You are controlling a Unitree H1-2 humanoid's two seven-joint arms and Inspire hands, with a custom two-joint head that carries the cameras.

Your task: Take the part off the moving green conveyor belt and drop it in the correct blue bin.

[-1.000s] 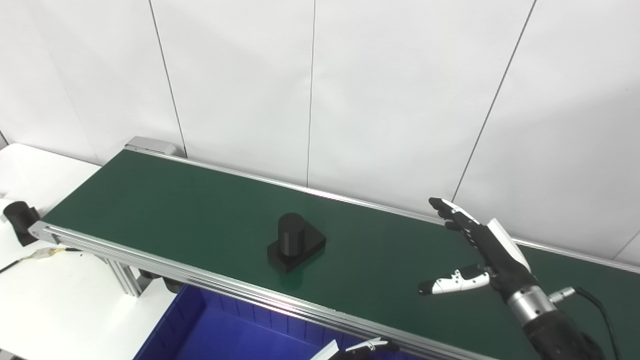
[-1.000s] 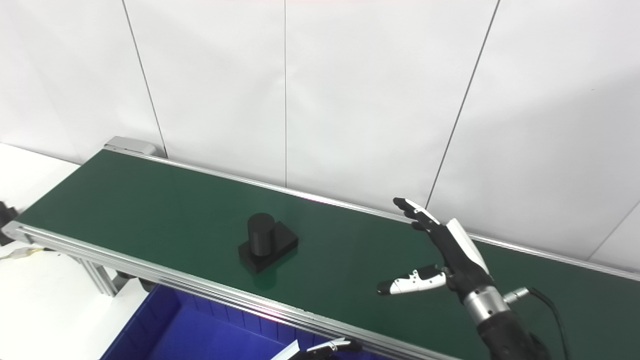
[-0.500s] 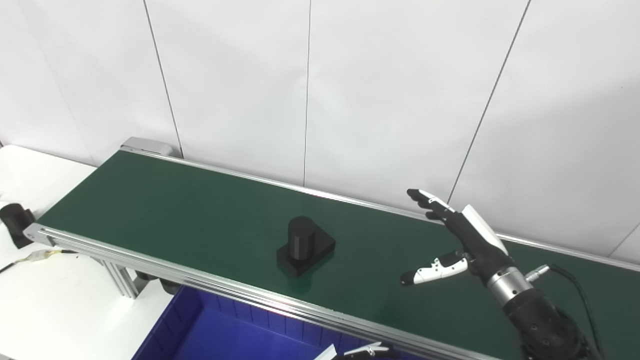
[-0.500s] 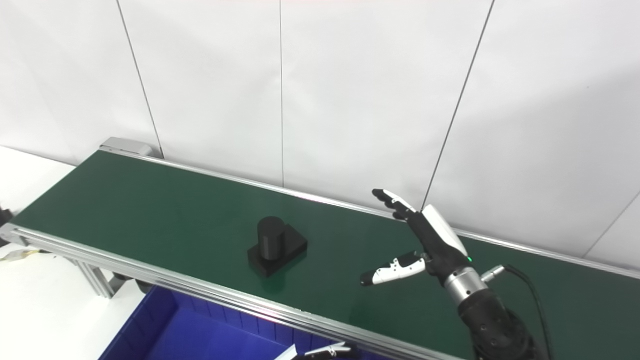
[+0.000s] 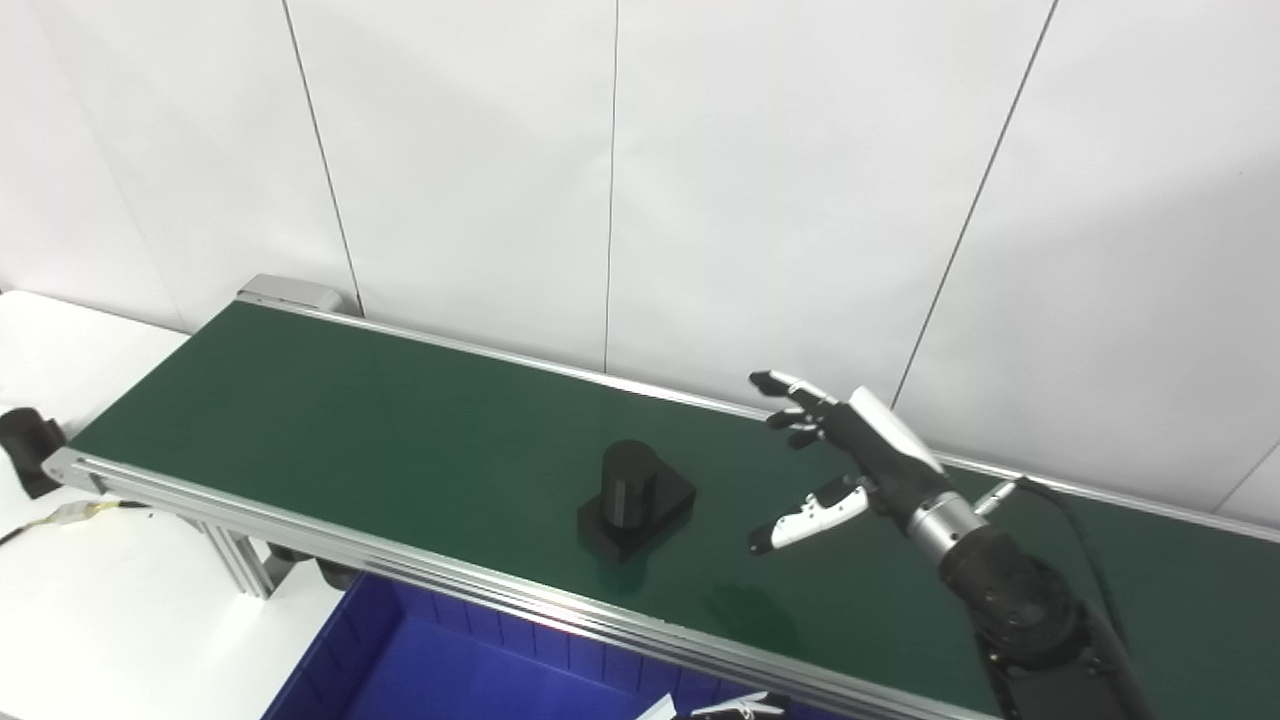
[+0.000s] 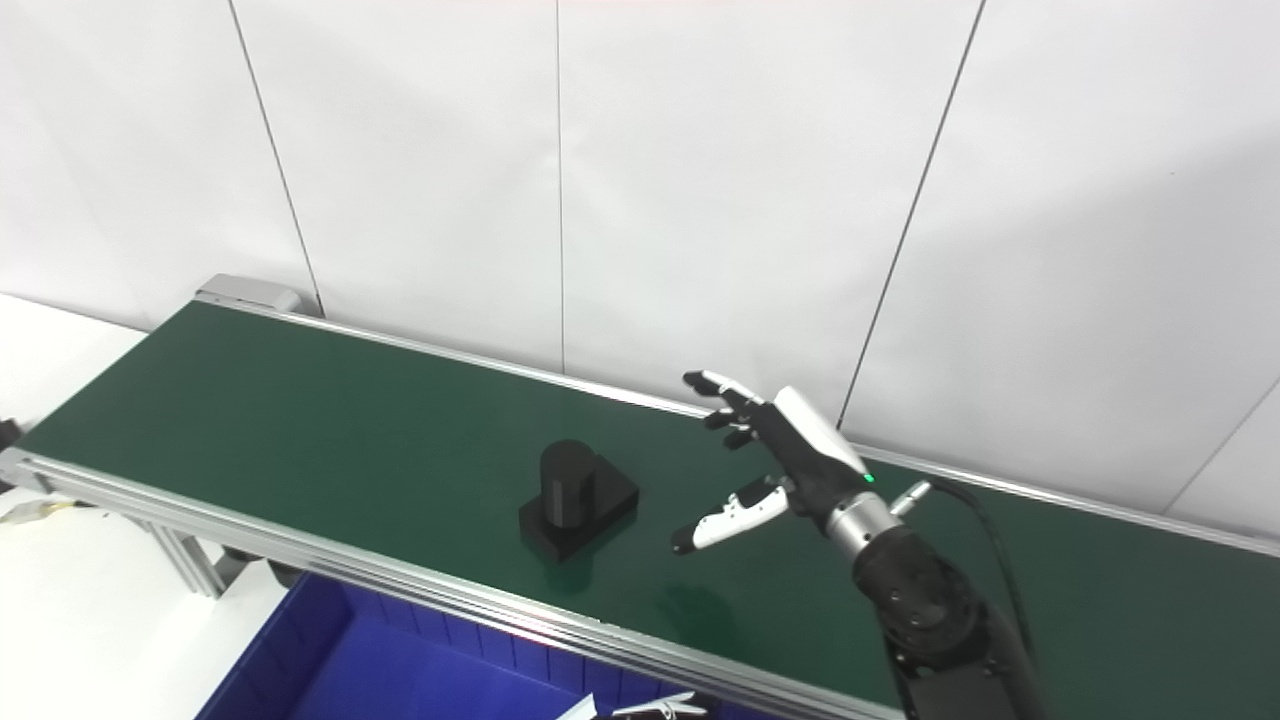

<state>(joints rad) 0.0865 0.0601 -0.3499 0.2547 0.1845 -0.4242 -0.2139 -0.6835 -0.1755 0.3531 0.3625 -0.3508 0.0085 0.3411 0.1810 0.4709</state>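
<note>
A black part (image 5: 634,498), an upright cylinder on a flat square base, rides on the green conveyor belt (image 5: 350,410) near its front rail. My right hand (image 5: 840,455) is open above the belt, just right of the part, with its fingers spread toward it and touching nothing. It also shows in the right eye view (image 6: 775,465). A blue bin (image 5: 450,670) stands below the belt's front edge. Only the fingertips of my left hand (image 5: 725,708) show at the bottom edge, over the bin.
The belt's aluminium front rail (image 5: 300,535) runs between the belt and the bin. A white table (image 5: 90,600) lies at the left with a small black object (image 5: 25,445) and a cable. A white panelled wall stands close behind the belt.
The part has ridden to the right along the belt. My right hand has moved left toward it, still open. The camera has shifted slightly.
</note>
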